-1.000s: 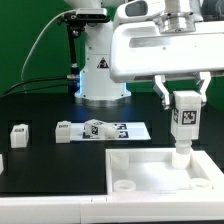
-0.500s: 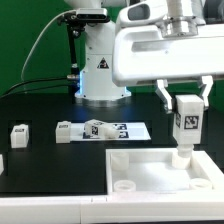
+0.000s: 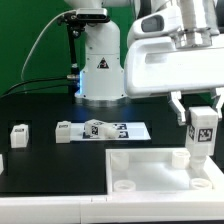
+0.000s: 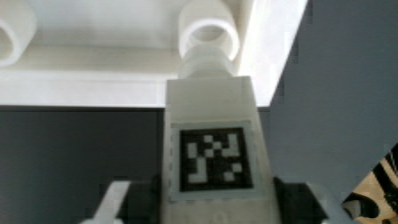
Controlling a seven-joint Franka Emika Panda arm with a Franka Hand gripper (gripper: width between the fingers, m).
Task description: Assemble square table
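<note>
The square panel (image 3: 150, 162) lies in the lower right of the exterior view, rim up. A tagged leg (image 3: 202, 135) stands upright over its far corner, near the frame's right edge. In the wrist view the leg's end reaches a round socket (image 4: 214, 42). The gripper (image 3: 200, 118) is clamped on the leg's sides. On the black table (image 3: 50, 105), a loose leg (image 3: 18, 134) sits at middle left. A second loose leg (image 3: 65, 132) sits just beside the marker board (image 3: 110, 130).
</note>
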